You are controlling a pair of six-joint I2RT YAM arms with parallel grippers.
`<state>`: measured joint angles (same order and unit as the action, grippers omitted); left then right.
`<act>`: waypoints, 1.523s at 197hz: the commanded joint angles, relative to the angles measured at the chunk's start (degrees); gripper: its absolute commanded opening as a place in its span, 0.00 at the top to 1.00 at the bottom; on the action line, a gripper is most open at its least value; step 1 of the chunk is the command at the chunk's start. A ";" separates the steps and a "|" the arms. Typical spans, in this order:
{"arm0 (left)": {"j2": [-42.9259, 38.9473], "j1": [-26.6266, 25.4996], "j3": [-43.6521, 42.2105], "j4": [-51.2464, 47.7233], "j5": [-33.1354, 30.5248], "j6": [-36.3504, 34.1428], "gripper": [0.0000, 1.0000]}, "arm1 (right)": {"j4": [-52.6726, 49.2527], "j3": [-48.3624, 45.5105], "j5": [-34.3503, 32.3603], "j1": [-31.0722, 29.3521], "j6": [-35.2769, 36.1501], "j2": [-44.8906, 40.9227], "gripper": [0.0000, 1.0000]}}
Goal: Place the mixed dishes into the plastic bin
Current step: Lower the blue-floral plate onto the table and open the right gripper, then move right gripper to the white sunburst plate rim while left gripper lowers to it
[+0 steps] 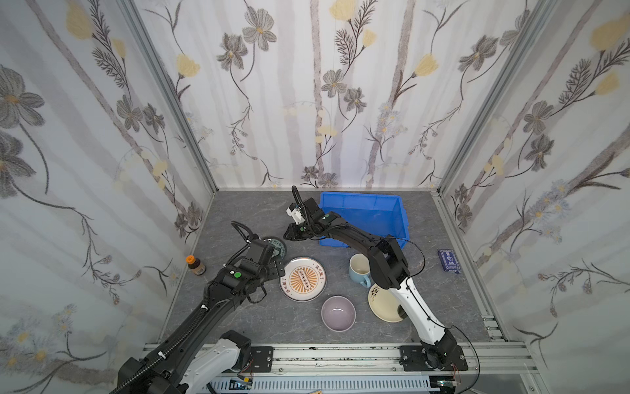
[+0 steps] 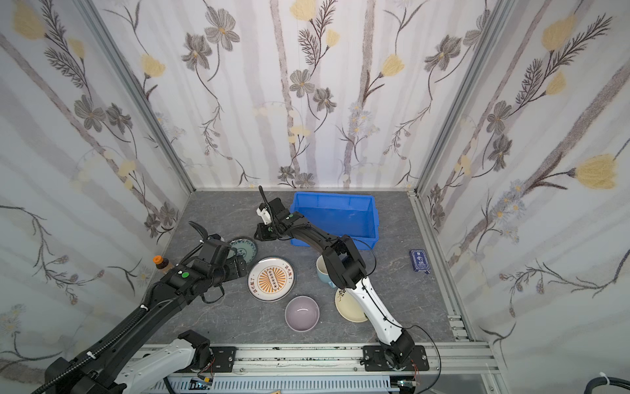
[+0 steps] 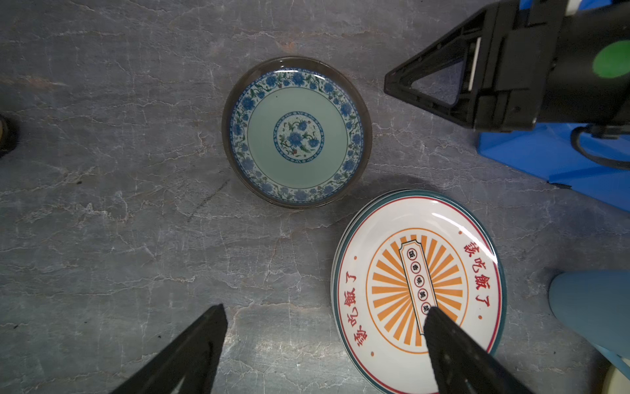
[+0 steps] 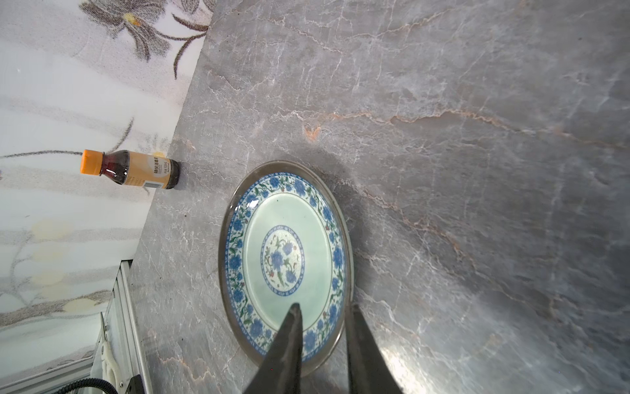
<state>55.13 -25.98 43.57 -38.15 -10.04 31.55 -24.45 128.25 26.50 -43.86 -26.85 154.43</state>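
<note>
A teal-patterned, dark-rimmed plate (image 3: 296, 133) (image 4: 284, 259) lies flat on the table left of the blue plastic bin (image 1: 361, 208). My right gripper (image 4: 324, 306) (image 1: 288, 235) hovers over that plate's rim, jaws a narrow gap apart, holding nothing. My left gripper (image 3: 325, 308) stands wide open above the table, between the teal plate and a white plate with an orange sunburst (image 1: 302, 279). One left fingertip (image 3: 439, 327) overlaps the sunburst plate. Nearer the front are a light-blue mug (image 1: 359, 269), a lilac bowl (image 1: 338, 313) and a cream plate (image 1: 383, 303), partly hidden by my right arm.
A small brown bottle with an orange cap (image 1: 196, 265) stands by the left wall. A dark blue card box (image 1: 449, 261) lies by the right wall. Flowered walls close in three sides of the table. The bin shows nothing inside.
</note>
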 commanded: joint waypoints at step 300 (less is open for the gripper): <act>15.06 -4.35 -4.94 10.31 6.32 3.53 0.45 | -1.99 -48.16 -17.63 -2.54 2.04 -34.19 0.78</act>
<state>69.34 -30.33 39.00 -29.71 -4.03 35.05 -25.74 79.00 11.49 -45.87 -24.95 119.70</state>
